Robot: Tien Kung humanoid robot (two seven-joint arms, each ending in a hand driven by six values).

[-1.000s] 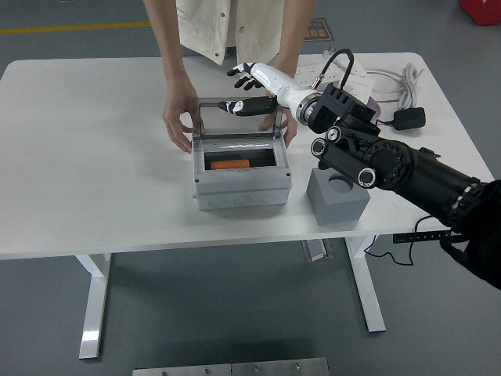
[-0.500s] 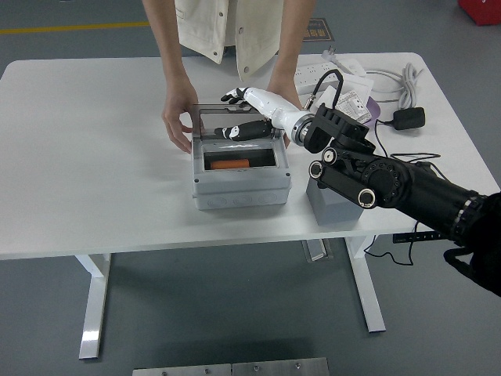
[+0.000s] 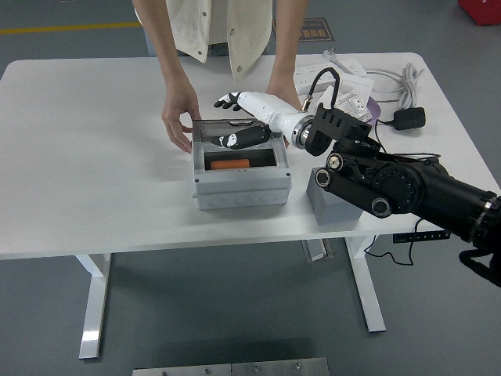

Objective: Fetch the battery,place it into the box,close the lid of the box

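The grey box (image 3: 241, 190) stands mid-table with the orange battery (image 3: 229, 164) lying inside it. Its clear lid (image 3: 210, 125) is hinged at the back and tilted only partway down toward the opening. My right hand (image 3: 237, 119) reaches in from the right and rests on the lid. The fingers are spread behind the lid's edge, the thumb (image 3: 239, 139) lies under its front, and nothing is gripped. A person at the far side steadies the box with one hand (image 3: 178, 117) at its back left corner and the other hand (image 3: 280, 86) behind my wrist. My left arm is out of view.
A grey block (image 3: 335, 208) sits right of the box, partly hidden under my right forearm. At the back right lie a white power strip (image 3: 311, 74), white cables (image 3: 407, 78) and a black adapter (image 3: 409, 117).
My right hand has moved down and leftward, bringing the lid from upright to only partway down. The person's hands have stayed at the box.
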